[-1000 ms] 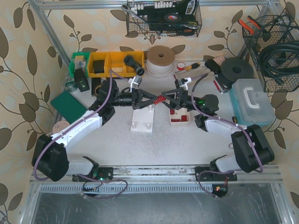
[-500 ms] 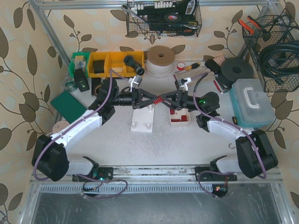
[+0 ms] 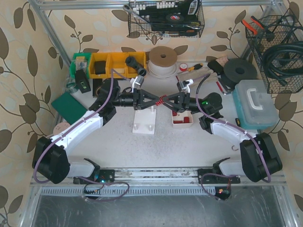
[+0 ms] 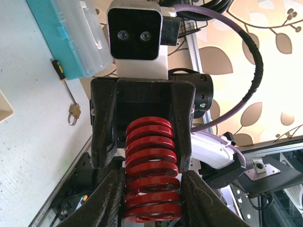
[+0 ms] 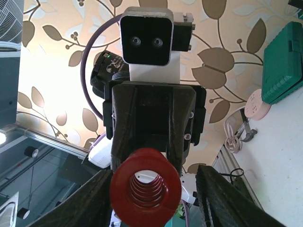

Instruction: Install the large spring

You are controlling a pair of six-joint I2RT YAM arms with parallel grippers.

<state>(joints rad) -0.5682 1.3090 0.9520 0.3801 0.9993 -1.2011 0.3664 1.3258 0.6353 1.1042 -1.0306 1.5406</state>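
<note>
The large red spring [image 3: 160, 100] hangs in the air at mid-table between the two grippers, lying left to right. My left gripper [image 3: 157, 101] is shut on it; in the left wrist view the fingers [image 4: 111, 198] press both sides of the coils [image 4: 152, 161]. My right gripper [image 3: 166, 100] faces it from the right, open around the spring's other end. In the right wrist view the spring end [image 5: 145, 191] lies against my left finger [image 5: 90, 201], with a gap to the right finger [image 5: 222, 201]. A white fixture block [image 3: 145, 120] stands on the table just below.
A small white tray with red parts [image 3: 182, 118] sits right of the block. Yellow bins [image 3: 111, 64] and a tape roll [image 3: 163, 59] line the back. A blue-lidded box [image 3: 255, 106] stands at the right and a green case [image 3: 68, 106] at the left.
My right gripper has barely moved, but its fingers are closing around the spring's right end. My left gripper has kept hold of the spring and barely moved.
</note>
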